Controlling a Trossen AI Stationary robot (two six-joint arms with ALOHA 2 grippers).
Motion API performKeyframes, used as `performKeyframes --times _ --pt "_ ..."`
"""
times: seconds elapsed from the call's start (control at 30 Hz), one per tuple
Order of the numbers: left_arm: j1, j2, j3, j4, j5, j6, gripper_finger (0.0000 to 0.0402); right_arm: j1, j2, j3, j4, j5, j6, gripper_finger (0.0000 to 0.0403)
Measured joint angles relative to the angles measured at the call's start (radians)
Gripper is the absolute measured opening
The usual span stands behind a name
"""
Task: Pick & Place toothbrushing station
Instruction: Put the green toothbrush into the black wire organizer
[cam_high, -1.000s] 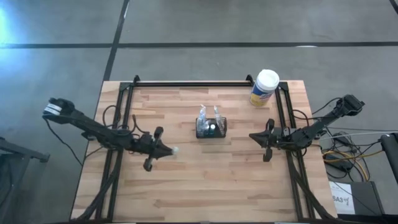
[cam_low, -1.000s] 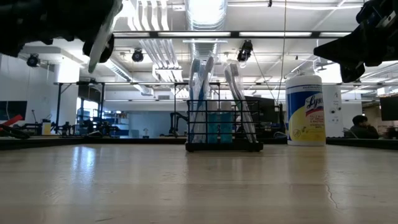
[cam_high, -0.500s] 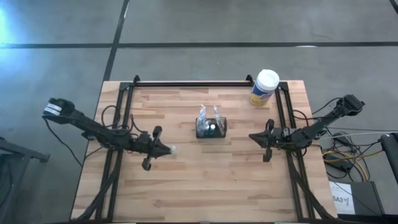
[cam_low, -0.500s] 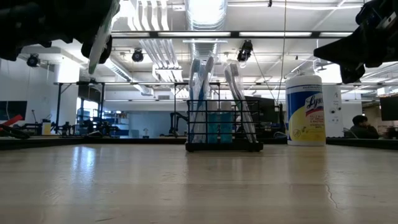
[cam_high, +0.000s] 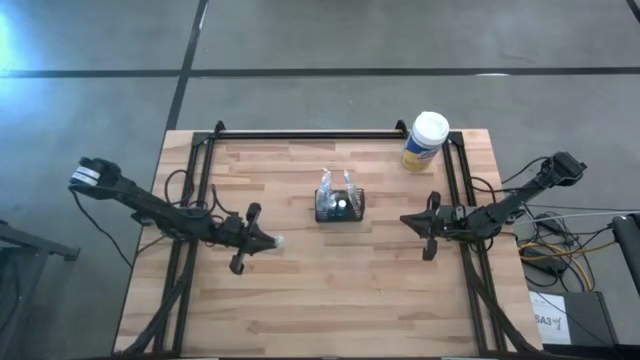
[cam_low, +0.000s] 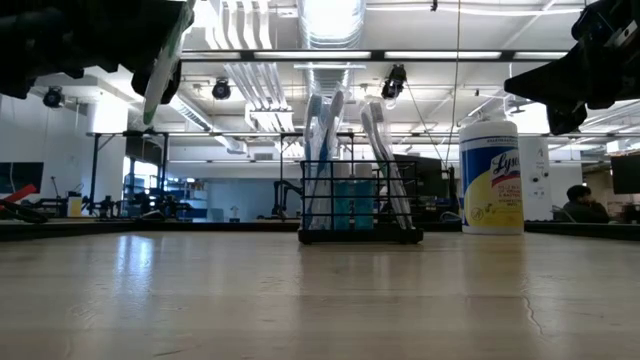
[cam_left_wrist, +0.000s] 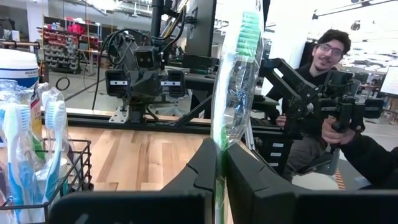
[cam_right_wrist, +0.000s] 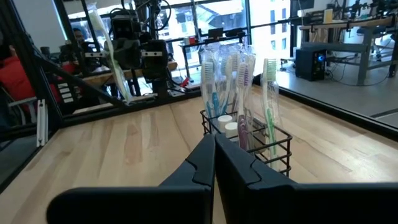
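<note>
The left gripper (cam_high: 262, 240) hangs above the left half of the wooden table (cam_high: 300, 310), its fingers clamped on a wrapped toothbrush (cam_left_wrist: 233, 93) with a green head. The brush stands upright between the fingers, head up and handle down — I judge this is so it can go straight down into a slot from above, like those already stored.

Toward the middle is the toothbrushing station (cam_high: 339, 205), the black mesh holder, resting flat on the table, a little toward the far side. In it several wrapped brushes (cam_low: 325, 150) stand and lean inward at the top. The leaning heads narrow the way in from above, so the new brush probably needs a free gap between them.

Between the left gripper and the holder the table is bare; this gives open room for a sideways approach. The near half of the table is also free.

Further right, by the far right corner, a white-capped canister (cam_high: 425, 141) with a yellow label stands well apart from the holder.

The right gripper (cam_high: 413, 219) waits above the right edge of the table, near the black frame rail (cam_high: 452, 200), fingers together and holding nothing — it points toward the holder but leaves it room.
</note>
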Motion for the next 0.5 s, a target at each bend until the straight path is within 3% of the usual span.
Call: performKeyframes --times 0.13,0.3,0.5 --pt "0.0 0.0 0.001 0.0 -0.005 0.0 0.0018 0.0 0.0 0.0 0.0 0.0 0.003 0.0008" --pt "0.008 0.0 0.028 -0.012 -0.088 -0.044 0.0014 -0.001 0.0 0.0 0.001 0.016 0.0 0.0008" --pt "0.009 0.0 0.113 -0.147 -0.055 -0.006 0.0014 -0.001 0.0 0.0 0.002 0.026 0.002 0.0008"
